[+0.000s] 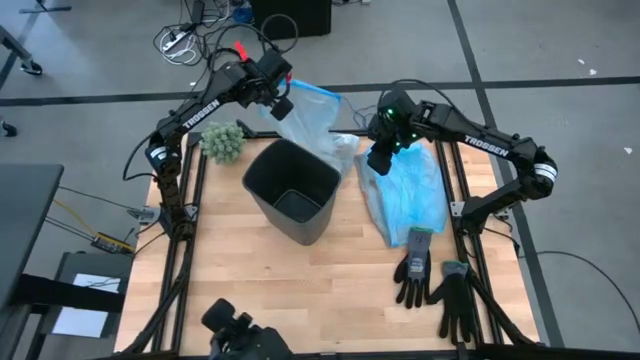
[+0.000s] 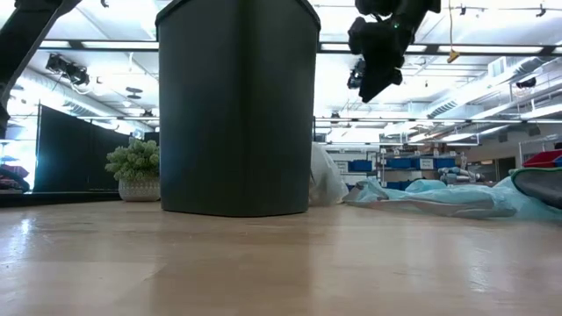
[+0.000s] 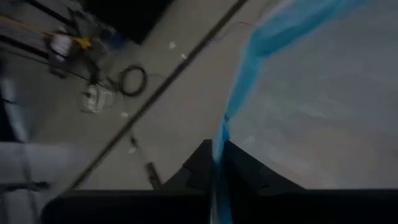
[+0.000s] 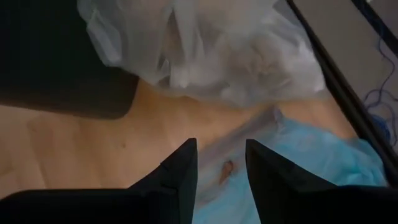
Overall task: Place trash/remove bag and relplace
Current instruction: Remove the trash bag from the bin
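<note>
A black bin [image 1: 290,190] stands open and upright mid-table. My left gripper [image 1: 281,99] is raised beyond the bin's far rim, shut on a light-blue translucent bag [image 1: 308,118] that hangs from it. The crinkly grey-white bag [image 1: 346,150] lies bunched on the table at the bin's far right and also shows in the right wrist view [image 4: 211,50]. My right gripper [image 4: 221,167] hovers open above the table's right part, over a second light-blue bag [image 1: 410,195] spread flat there. A small brown scrap [image 4: 226,169] shows below its fingers. No other trash is in view. My left gripper pinches the light-blue bag's darker blue edge [image 3: 219,144] between its two fingers. The fingers slant down from the table's far left side. The bag spreads out beyond them, lifted, and its lower part [image 1: 322,138] falls toward the table behind the bin.
A green fuzzy clump [image 1: 222,141] sits at the table's far left. Two black gloves [image 1: 415,268] [image 1: 456,298] lie near the front right edge. Dark frame rails [image 1: 470,230] run along both sides of the table. Bare wood [image 1: 300,290] lies in front of the bin.
</note>
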`<state>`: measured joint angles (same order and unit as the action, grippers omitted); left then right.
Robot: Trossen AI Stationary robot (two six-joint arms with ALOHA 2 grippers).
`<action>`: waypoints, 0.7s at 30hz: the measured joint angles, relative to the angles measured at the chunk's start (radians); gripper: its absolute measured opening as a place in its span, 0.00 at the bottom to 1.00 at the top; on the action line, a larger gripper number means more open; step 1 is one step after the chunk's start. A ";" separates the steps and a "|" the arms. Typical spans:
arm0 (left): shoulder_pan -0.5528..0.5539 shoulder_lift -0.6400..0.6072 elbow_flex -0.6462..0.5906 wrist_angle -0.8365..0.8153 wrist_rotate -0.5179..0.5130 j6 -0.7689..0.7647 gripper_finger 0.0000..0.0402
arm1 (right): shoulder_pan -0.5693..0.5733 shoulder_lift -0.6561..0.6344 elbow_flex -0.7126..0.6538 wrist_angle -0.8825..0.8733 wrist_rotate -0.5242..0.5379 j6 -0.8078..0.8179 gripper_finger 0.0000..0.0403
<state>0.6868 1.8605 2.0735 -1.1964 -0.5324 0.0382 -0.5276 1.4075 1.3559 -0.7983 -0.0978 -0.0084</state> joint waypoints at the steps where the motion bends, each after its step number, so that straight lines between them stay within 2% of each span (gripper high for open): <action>1: 0.000 -0.001 0.000 0.011 -0.023 0.012 0.12 | -0.001 0.000 -0.009 0.002 -0.001 -0.003 0.31; 6: 0.019 -0.002 0.001 -0.003 -0.130 0.035 0.28 | -0.025 0.000 -0.086 0.020 0.008 -0.019 0.30; 9: 0.020 -0.003 0.036 -0.009 -0.144 0.031 0.40 | -0.050 0.000 -0.160 0.062 -0.019 -0.015 0.30; 16: 0.019 -0.006 0.195 0.001 -0.021 -0.041 0.64 | -0.100 0.000 -0.373 0.264 -0.060 0.112 0.30; 19: 0.010 -0.006 0.273 0.002 -0.015 -0.033 0.71 | -0.100 0.000 -0.435 0.296 -0.059 0.140 0.32; 21: 0.000 -0.023 0.278 0.041 -0.016 0.002 0.73 | -0.092 0.000 -0.467 0.310 -0.059 0.140 0.33</action>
<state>0.6869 1.8380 2.3514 -1.1554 -0.5481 0.0399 -0.6200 1.4075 0.8890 -0.4885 -0.1563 0.1316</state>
